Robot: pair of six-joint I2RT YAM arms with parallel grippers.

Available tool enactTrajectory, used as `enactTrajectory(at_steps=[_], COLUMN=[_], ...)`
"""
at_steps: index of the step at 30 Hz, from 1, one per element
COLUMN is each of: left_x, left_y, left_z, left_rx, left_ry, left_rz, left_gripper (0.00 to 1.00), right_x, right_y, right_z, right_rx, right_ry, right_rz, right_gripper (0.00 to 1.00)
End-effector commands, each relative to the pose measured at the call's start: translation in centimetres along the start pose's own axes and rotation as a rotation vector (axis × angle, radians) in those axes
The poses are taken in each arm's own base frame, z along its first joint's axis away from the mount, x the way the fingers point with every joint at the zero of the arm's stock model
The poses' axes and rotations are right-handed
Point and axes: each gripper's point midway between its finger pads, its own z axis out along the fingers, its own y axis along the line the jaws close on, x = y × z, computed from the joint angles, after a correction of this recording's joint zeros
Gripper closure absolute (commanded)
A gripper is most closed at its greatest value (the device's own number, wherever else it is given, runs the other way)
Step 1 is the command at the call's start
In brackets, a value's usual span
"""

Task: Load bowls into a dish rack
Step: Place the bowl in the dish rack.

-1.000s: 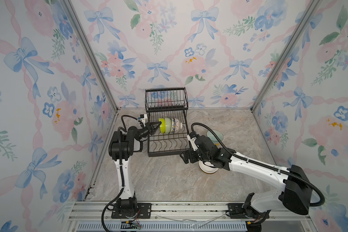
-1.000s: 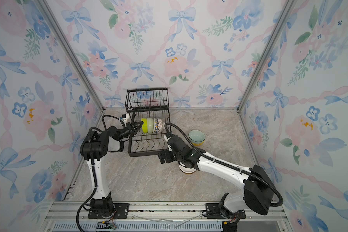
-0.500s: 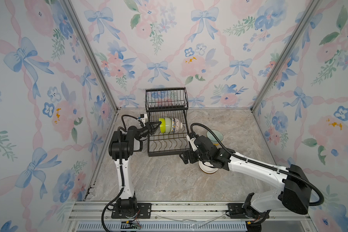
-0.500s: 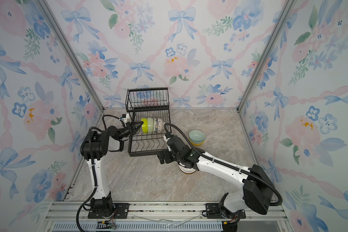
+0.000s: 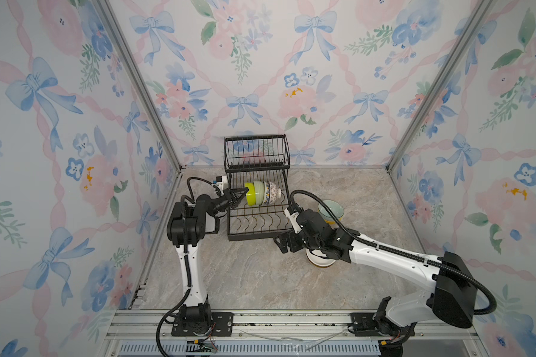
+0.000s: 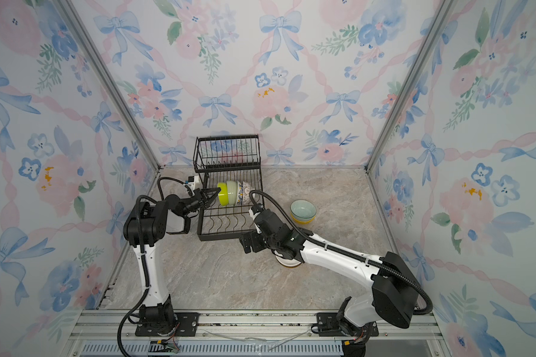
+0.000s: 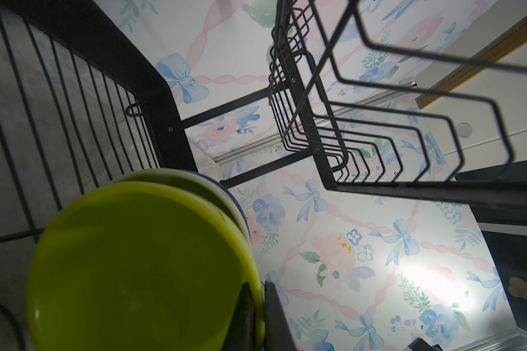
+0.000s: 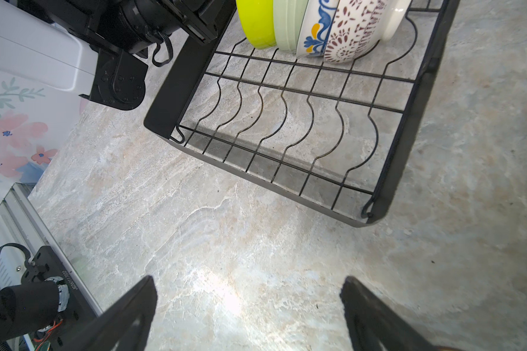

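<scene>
Four bowls (image 8: 289, 24) stood on edge in the black rack (image 5: 251, 237), the bright green bowl (image 5: 250, 194) at one end. A pale blue bowl (image 5: 330, 209) sat nearby inside a yellow bowl (image 5: 331, 221).

Four bowls (image 5: 254, 193) are leaning in one rack (image 5: 254, 238); a two-bowl stack (image 5: 330, 210) is sitting beside it; one white bowl (image 5: 321, 263) is showing apart.

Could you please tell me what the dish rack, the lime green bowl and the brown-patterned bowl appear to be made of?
The dish rack looks like black-coated metal: thin bent wires, matte frame. The lime green bowl seems plastic: uniform colour, soft sheen. The brown-patterned bowl looks like glazed ceramic: glossy white, printed decoration.
</scene>
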Motion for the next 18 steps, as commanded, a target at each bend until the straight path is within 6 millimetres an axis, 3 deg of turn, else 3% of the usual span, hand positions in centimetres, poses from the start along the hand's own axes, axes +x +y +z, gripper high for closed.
enactTrajectory(at_steps=[1,18], left_x=[5.7,3.8], left_y=[6.6,6.3], left_z=[-2.8,-4.0], left_rx=[-0.083,-0.158], left_ry=[0.058,-0.056], left_rz=[-0.196,-0.202], left_gripper=[1.0,1.0], right_x=[-0.6,-0.5], right_y=[0.9,1.0], right_z=[0.1,0.3], right_rx=[-0.016,-0.018], right_ry=[-0.019,-0.018], right_rz=[-0.003,-0.008], right_gripper=[0.04,0.04])
